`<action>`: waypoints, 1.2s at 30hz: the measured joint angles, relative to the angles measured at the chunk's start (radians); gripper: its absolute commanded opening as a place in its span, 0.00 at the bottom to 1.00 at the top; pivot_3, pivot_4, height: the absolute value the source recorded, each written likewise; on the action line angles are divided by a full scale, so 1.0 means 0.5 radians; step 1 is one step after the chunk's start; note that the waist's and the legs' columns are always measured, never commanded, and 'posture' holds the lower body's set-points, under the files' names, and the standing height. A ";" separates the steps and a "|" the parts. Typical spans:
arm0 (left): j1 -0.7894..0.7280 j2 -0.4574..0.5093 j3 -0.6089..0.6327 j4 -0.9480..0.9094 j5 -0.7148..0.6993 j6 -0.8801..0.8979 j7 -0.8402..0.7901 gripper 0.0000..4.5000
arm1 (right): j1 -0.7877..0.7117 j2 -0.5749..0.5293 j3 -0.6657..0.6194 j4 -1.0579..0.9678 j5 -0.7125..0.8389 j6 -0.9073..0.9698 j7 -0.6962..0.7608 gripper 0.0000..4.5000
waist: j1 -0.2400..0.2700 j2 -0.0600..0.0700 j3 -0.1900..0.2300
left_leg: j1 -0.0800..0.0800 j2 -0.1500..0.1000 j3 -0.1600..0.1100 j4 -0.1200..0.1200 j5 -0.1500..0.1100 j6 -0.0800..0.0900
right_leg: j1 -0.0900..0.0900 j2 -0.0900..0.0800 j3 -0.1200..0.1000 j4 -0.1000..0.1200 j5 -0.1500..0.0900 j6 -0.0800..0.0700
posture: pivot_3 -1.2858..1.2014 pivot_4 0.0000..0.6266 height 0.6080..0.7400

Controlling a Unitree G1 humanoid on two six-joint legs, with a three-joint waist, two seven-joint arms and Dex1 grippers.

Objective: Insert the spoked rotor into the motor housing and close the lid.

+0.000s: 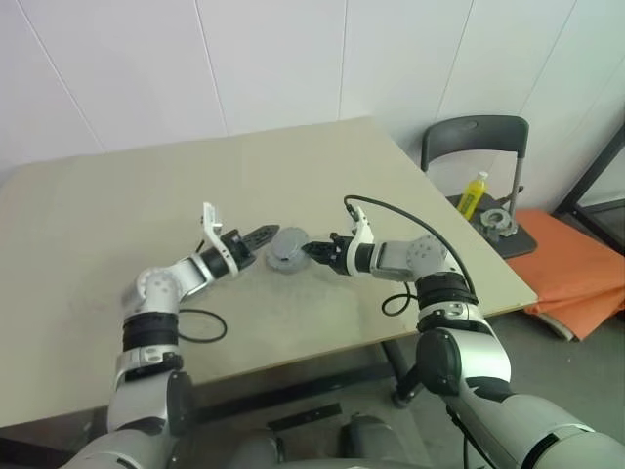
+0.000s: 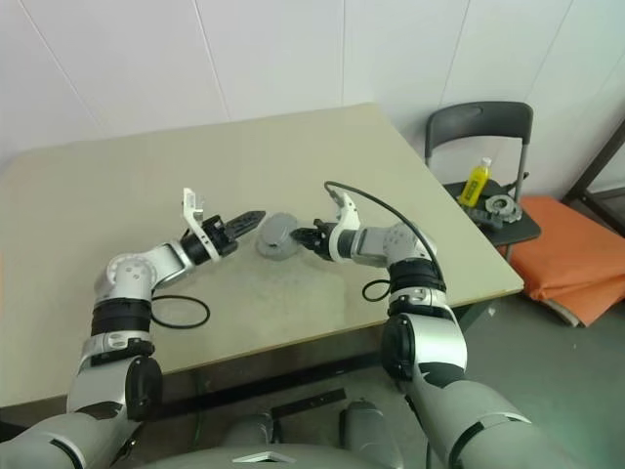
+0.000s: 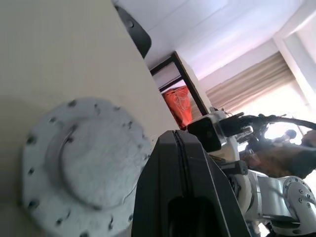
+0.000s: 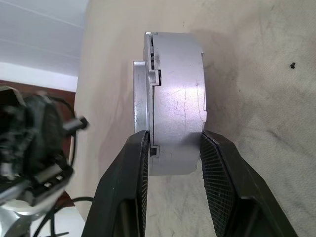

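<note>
housing (image 4: 175, 98): on its side, squeezed between right gripper (image 4: 173, 163) jaws
left gripper (image 1: 262, 235): closed, empty, beside housing

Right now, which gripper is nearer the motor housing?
Right. The right gripper is clamped on the motor housing, one finger on each flat face. The left gripper is shut, its tip just beside the housing.

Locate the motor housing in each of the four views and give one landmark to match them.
Left eye view: motor housing mid-table, between both pincers.
Right eye view: same spot.
Left wrist view: its round face beside the shut left pincer.
Right wrist view: its side wall, clamped by the right pincer.
Shared landmark: the beige table.
</note>
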 measured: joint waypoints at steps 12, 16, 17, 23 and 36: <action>0.222 0.021 0.465 -0.161 -0.202 0.034 0.449 0.65 | -0.082 0.004 -0.091 0.154 0.007 -0.151 0.015 0.27 | 0.006 -0.003 0.002 | -0.002 0.000 0.000 0.000 0.000 -0.001 | -0.001 -0.002 0.000 -0.002 0.000 -0.001 | 0.52 0.00 1.00; 0.222 -0.011 0.536 -0.147 -0.264 0.009 0.562 0.95 | -0.126 0.007 -0.120 0.233 0.007 -0.214 0.006 0.27 | 0.007 -0.004 0.003 | -0.004 -0.001 0.000 -0.001 0.000 -0.001 | -0.002 -0.003 0.000 -0.003 0.000 -0.001 | 0.52 0.00 1.00; 0.222 -0.023 0.551 -0.127 -0.269 -0.007 0.577 0.99 | -0.140 0.008 -0.136 0.260 0.007 -0.235 0.001 0.27 | 0.007 -0.005 0.003 | -0.004 -0.001 0.000 -0.001 0.000 -0.001 | -0.002 -0.003 0.000 -0.004 0.000 -0.001 | 0.52 0.00 1.00; 0.231 -0.067 0.565 -0.083 -0.293 -0.029 0.620 0.99 | -0.181 0.005 -0.168 0.334 0.007 -0.300 -0.008 0.27 | 0.007 -0.008 0.005 | -0.004 -0.001 0.001 -0.001 0.000 -0.001 | -0.002 -0.003 0.000 -0.003 0.000 -0.001 | 0.52 0.00 1.00; 0.211 -0.167 0.567 -0.055 -0.406 -0.045 0.742 0.99 | -0.273 0.024 -0.252 0.481 0.009 -0.464 -0.028 0.27 | 0.006 -0.012 0.008 | -0.004 -0.001 0.001 -0.001 0.000 -0.001 | -0.002 -0.003 0.000 -0.003 0.000 -0.001 | 0.52 0.00 1.00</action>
